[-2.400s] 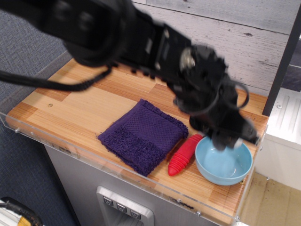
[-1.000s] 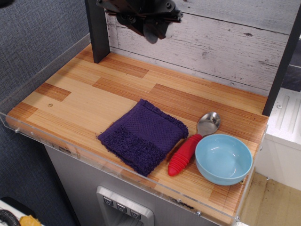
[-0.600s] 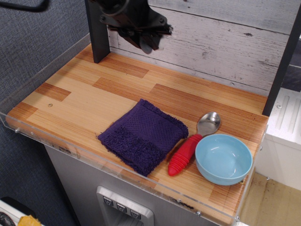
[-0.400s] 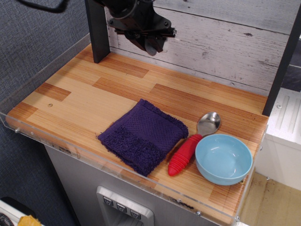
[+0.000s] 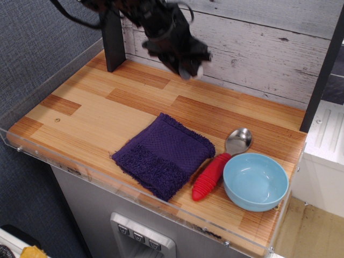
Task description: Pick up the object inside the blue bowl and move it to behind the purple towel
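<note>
The wooden counter (image 5: 107, 113) spreads under my arm, backed by a whitewashed plank wall (image 5: 258, 48). My purple towel (image 5: 164, 154) lies near the front edge, slightly skewed. Well to its right sits the blue bowl (image 5: 255, 181), with nothing in it. Between them rests a red-handled metal spoon (image 5: 220, 164), its handle touching the bowl's rim. My gripper (image 5: 185, 63) hangs above the counter's back strip, behind the towel, clamped on the grey plush toy (image 5: 189, 69), whose small white part peeks out at right.
</note>
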Controlling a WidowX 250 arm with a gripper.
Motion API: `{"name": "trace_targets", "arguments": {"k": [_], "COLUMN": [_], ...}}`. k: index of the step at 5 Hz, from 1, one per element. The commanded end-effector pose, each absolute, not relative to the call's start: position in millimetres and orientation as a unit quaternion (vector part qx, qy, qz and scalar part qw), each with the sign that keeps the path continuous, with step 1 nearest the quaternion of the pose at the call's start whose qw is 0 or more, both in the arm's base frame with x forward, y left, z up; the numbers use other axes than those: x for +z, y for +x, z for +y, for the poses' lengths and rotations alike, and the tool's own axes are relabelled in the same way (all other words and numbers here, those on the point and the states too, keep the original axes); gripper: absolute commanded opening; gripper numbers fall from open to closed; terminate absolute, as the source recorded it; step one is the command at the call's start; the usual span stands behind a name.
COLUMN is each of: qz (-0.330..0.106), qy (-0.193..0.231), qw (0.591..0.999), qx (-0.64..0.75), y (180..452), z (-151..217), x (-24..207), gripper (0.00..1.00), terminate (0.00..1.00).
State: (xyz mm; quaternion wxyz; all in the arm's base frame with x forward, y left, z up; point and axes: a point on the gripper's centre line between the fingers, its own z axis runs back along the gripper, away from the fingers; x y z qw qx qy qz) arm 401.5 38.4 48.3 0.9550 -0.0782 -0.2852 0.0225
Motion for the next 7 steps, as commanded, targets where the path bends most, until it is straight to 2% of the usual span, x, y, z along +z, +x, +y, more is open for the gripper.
{"name": "trace_targets", "arguments": {"k": [1, 2, 3, 5, 6, 7], "qz": [-0.26, -0.253, -0.251, -0.254, -0.265, -0.295], "qy": [-0.086, -0.09, -0.086, -0.085, -0.087, -0.091], "qw": [0.962, 0.963, 0.964, 0.963, 0.96, 0.951], "qx": [0.008, 0.009, 0.016, 0.022, 0.021, 0.026], "y": [382.3, 377.7, 377.6, 376.8, 378.9, 379.3], "z": [25.9, 23.9, 23.8, 26.3, 24.4, 22.7], "x": [22.3, 18.4, 22.1, 25.9, 34.1, 53.5], "gripper": [0.0, 0.0, 1.0, 1.0, 1.0, 1.0], "terminate": [0.0, 0.0, 0.0, 0.0, 0.0, 0.0]}}
